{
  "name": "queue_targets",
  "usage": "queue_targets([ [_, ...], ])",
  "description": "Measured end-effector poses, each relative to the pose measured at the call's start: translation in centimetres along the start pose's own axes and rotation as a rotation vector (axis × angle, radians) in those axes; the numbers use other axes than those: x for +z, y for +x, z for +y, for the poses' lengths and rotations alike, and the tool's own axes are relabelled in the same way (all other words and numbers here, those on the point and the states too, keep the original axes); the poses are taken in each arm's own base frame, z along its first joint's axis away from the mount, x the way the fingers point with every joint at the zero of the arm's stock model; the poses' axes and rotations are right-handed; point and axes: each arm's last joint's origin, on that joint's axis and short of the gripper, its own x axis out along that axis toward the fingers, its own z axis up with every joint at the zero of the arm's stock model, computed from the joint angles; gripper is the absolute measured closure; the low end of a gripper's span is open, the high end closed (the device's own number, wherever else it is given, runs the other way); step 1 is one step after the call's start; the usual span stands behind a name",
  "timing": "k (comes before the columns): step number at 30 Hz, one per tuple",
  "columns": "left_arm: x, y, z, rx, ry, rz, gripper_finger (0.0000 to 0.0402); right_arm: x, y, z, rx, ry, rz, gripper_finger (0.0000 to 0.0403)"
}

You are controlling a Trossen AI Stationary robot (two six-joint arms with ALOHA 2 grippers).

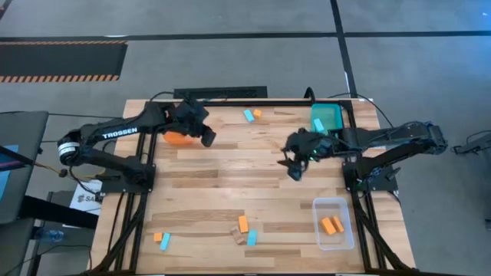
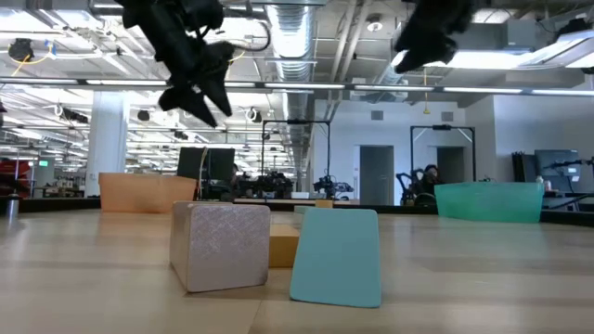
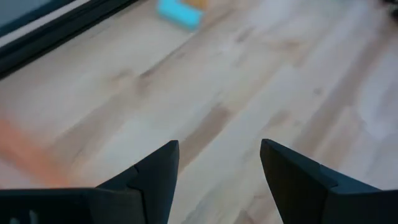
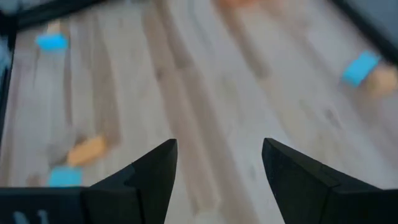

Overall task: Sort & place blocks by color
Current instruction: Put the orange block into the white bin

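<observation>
**Sorting barely begun: three blocks trayed, the rest loose on the desk**

Judging by how things lie, only a small part is done. Two orange blocks (image 1: 331, 225) sit in the clear tray (image 1: 344, 238), near the front of the desk on the right arm's side. The teal tray (image 1: 328, 116), just behind the right hand (image 1: 294, 170), looks to hold one light blue block (image 1: 318, 123). The orange tray (image 1: 177, 138) lies directly under the left arm, close beside the left hand (image 1: 207, 138); whether it holds anything cannot be told.

Left to sort: a light blue and orange pair (image 1: 252, 115) at the far edge, between the two hands; a cluster of orange, pale wood and light blue blocks (image 1: 244, 231) well in front of the right hand; and another orange and blue pair (image 1: 162, 239) at the front corner, well away from the left hand.

Both hands hover above the desk (image 1: 230, 176), fingers apart and carrying nothing, as each wrist view shows.

Nothing stands between either hand and the loose blocks. In the front cluster the pieces touch or nearly touch, so picking one cleanly may nudge its neighbours.
</observation>
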Motion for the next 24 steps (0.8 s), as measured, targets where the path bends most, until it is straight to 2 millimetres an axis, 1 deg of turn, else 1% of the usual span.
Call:
queue_targets([
  [2,-0.3,0.0,-1.2,-0.038,0.062,-0.010,0.0187,1.3,1.2,-1.2,-0.006,0.022,-0.070,0.0144],
  [4,-0.6,-0.1,-2.2,-0.072,0.100,-0.019,0.0187,2.5,2.9,-3.0,0.006,0.047,-0.101,0.0144],
  [7,-1.0,-0.1,-3.3,-0.078,0.136,-0.024,0.0187,4.0,5.9,-6.7,-0.003,0.096,-0.097,0.0144],
  [9,-1.3,-0.2,-3.7,-0.066,0.149,-0.031,0.0187,4.9,7.8,-9.5,-0.067,0.111,-0.073,0.0144],
  [11,-1.5,-0.2,-4.0,-0.053,0.157,-0.038,0.0187,5.6,9.8,-12.2,-0.129,0.090,-0.043,0.0144],
  [14,-1.5,-0.2,-4.2,-0.036,0.163,-0.048,0.0187,6.2,12.6,-16.1,-0.200,0.026,0.017,0.0144],
  [18,-1.5,-0.2,-4.1,-0.033,0.162,-0.048,0.0187,6.2,15.7,-20.4,-0.248,0.007,0.082,0.0149],
  [21,-1.5,-0.2,-4.1,-0.033,0.162,-0.048,0.0187,5.7,17.4,-23.1,-0.204,0.025,0.123,0.0162],
  [24,-1.5,-0.2,-4.1,-0.032,0.174,-0.048,0.0187,5.7,18.5,-25.0,-0.167,0.052,0.146,0.0178],
])
